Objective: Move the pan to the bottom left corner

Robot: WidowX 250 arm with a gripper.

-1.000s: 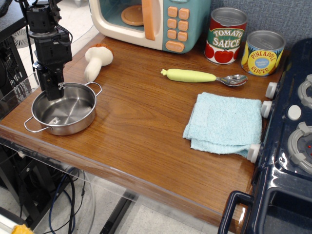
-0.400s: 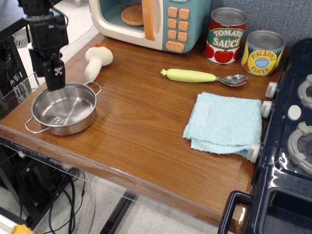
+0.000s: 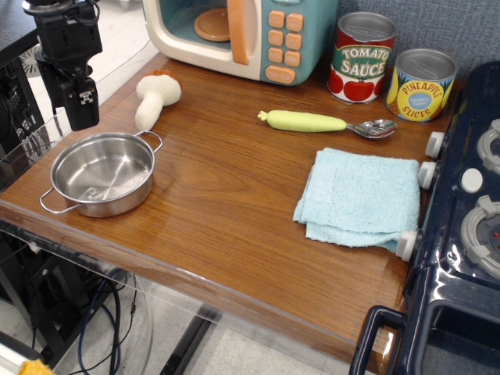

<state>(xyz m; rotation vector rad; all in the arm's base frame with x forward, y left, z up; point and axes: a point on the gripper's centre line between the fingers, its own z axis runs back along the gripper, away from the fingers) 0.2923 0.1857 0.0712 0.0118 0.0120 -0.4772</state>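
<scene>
Sitting in the bottom left corner [image 3: 31, 212] of the table, the pan [image 3: 101, 173] is empty.
Gripper [image 3: 82, 117] hangs above its far left rim, not touching; fingers look close together, holding nothing.

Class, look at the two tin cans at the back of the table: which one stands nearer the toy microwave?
The tomato sauce can, with the red and green label. It stands just right of the microwave, while the yellow and blue pineapple slices can sits farther right, beside the toy stove.
</scene>
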